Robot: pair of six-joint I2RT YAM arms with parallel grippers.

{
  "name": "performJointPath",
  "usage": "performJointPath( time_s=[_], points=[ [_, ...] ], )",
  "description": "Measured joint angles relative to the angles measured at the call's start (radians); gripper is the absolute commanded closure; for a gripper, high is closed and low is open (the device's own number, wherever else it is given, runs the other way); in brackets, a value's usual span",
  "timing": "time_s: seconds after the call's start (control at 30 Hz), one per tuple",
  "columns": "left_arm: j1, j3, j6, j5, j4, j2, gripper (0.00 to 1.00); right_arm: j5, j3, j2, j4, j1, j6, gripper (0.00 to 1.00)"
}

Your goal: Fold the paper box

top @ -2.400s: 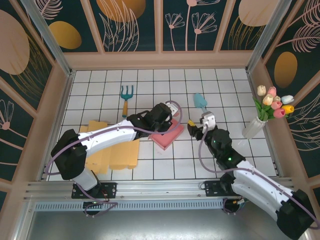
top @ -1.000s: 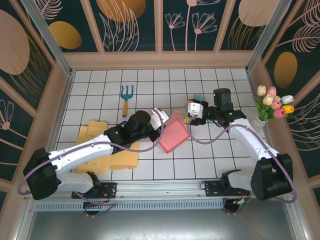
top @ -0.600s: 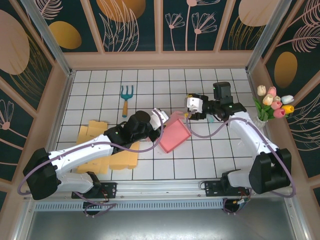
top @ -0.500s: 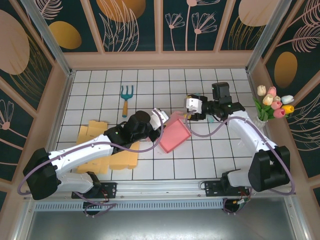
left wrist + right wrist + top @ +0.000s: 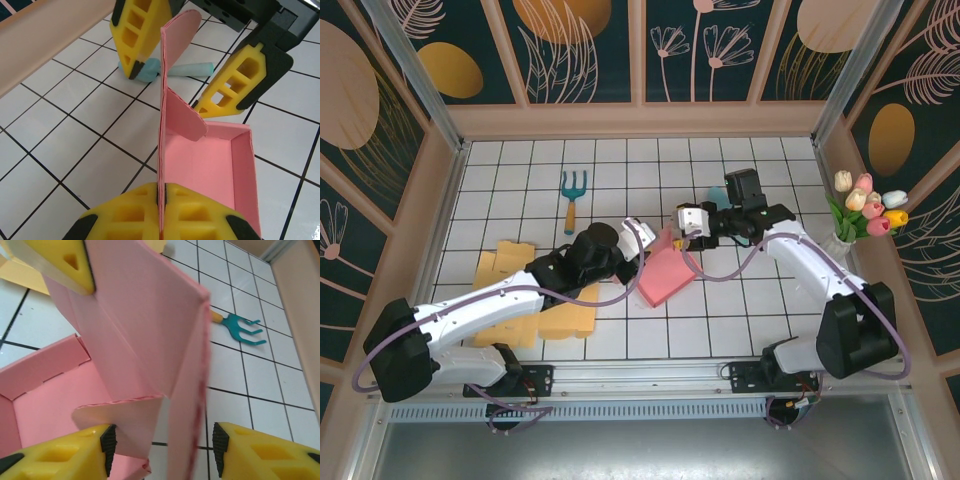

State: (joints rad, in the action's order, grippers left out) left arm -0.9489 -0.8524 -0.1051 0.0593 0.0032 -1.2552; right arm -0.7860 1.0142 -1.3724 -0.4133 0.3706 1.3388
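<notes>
The pink paper box [image 5: 665,278] lies open on the white tiles at the table's middle, with one long panel standing upright. My left gripper [image 5: 162,194] is shut on the near end of that upright panel [image 5: 163,125]. The box's tray [image 5: 212,165] lies in front of the panel. My right gripper [image 5: 161,442] is open and straddles the panel's far end. Its left finger [image 5: 60,455] touches a small side flap [image 5: 120,422], and its right finger [image 5: 265,452] stands apart from the panel. From above, the right gripper [image 5: 677,238] meets the left gripper [image 5: 645,245] at the box.
A teal hand fork [image 5: 572,195] lies at the back left. Flat yellow sheets [image 5: 535,300] lie at the front left under my left arm. A teal trowel [image 5: 187,70] lies just behind the box. A vase of tulips [image 5: 845,235] stands by the right wall.
My right arm has swung left to the box, and its jaws have narrowed around the upright panel's far end. The left gripper has kept its hold on the panel.
</notes>
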Motion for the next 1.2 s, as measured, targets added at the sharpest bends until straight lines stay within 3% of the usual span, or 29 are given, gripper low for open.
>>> performJointPath(
  time_s=[0.1,0.37,0.53,0.77,0.9,1.0,1.2],
  points=[
    [0.000,0.004,0.000,-0.007,0.000,0.005,0.97,-0.018,0.005,-0.013,-0.018,0.005,0.010,0.53],
    [-0.008,0.021,-0.015,-0.048,0.000,0.021,0.96,-0.057,0.019,-0.047,-0.065,0.014,0.043,0.54],
    [-0.026,0.027,-0.034,-0.060,0.000,0.028,0.96,-0.089,0.019,-0.054,-0.096,0.021,0.079,0.60],
    [-0.028,0.029,-0.041,-0.055,0.000,0.028,0.96,-0.087,0.019,-0.054,-0.116,0.051,0.110,0.77],
    [-0.033,0.032,-0.042,-0.019,0.000,0.029,0.92,-0.079,0.019,-0.054,-0.118,0.053,0.122,0.87],
    [-0.040,0.039,-0.036,0.032,0.010,0.034,0.81,-0.082,0.019,-0.054,-0.118,0.051,0.121,0.95],
    [-0.053,0.070,0.048,0.154,0.071,0.114,0.75,-0.129,-0.009,-0.023,-0.034,0.006,0.090,0.98]
  ],
)
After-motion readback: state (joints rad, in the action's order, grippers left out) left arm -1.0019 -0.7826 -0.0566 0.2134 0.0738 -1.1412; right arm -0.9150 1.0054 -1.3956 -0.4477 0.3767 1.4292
